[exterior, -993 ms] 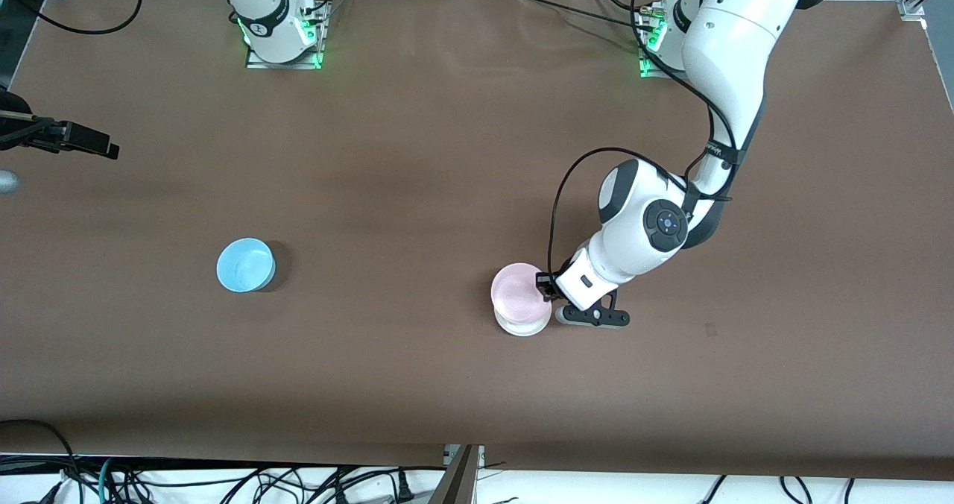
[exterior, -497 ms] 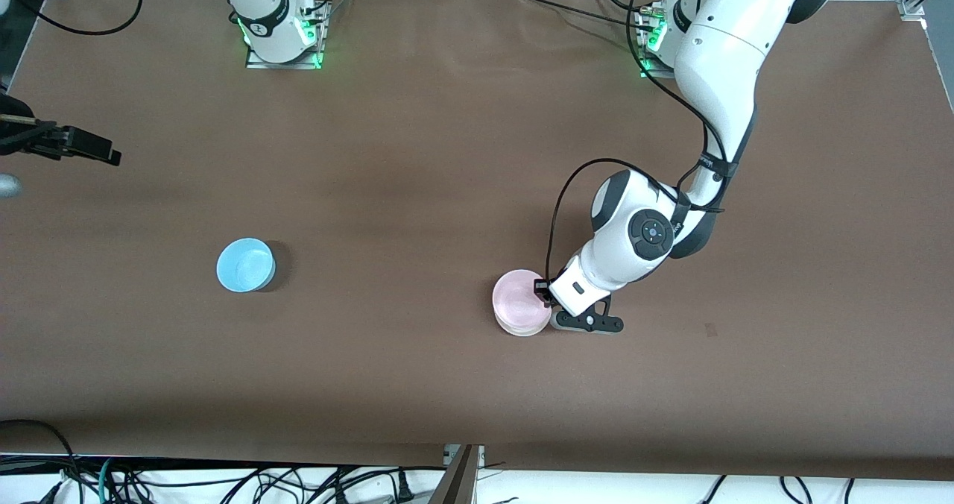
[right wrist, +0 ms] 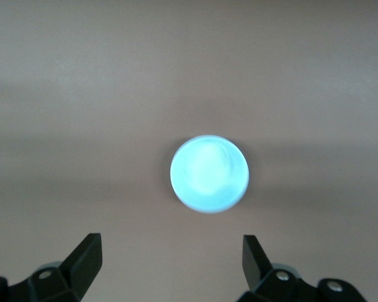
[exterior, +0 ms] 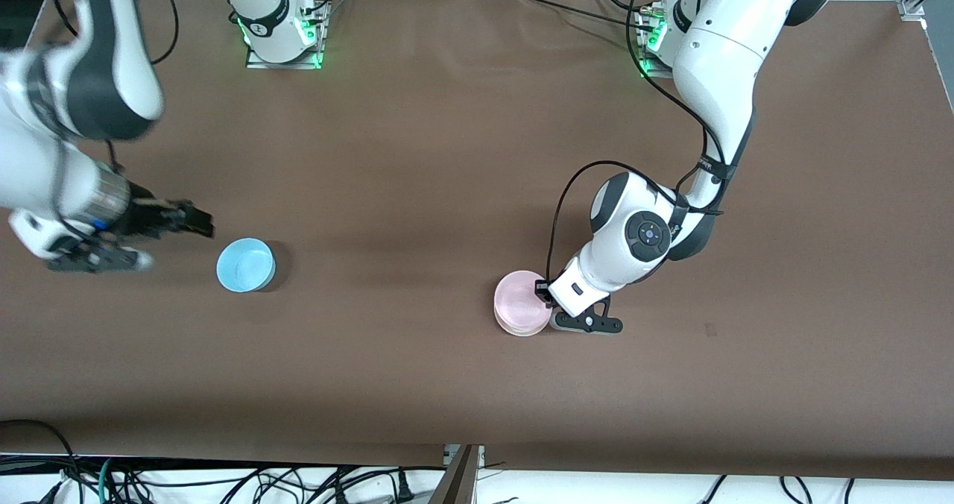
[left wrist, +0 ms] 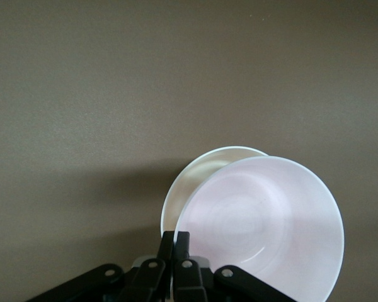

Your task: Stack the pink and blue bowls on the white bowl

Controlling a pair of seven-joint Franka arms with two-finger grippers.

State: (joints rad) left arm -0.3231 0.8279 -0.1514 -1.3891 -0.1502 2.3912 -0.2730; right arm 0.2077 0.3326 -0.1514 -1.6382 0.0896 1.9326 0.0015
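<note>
Two robot hands worked a brown tabletop, one bowl already nested.

At the left edge of the front view, the right hand hovered over the tabletop just beside the blue bowl, its fingers spread wide and holding nothing; the bowl sat alone left of centre. Right of centre and slightly lower in the frame, the pink bowl rested in the white bowl, a little off-centre. The left hand had its fingers pinched together on the pink bowl's rim.
</note>
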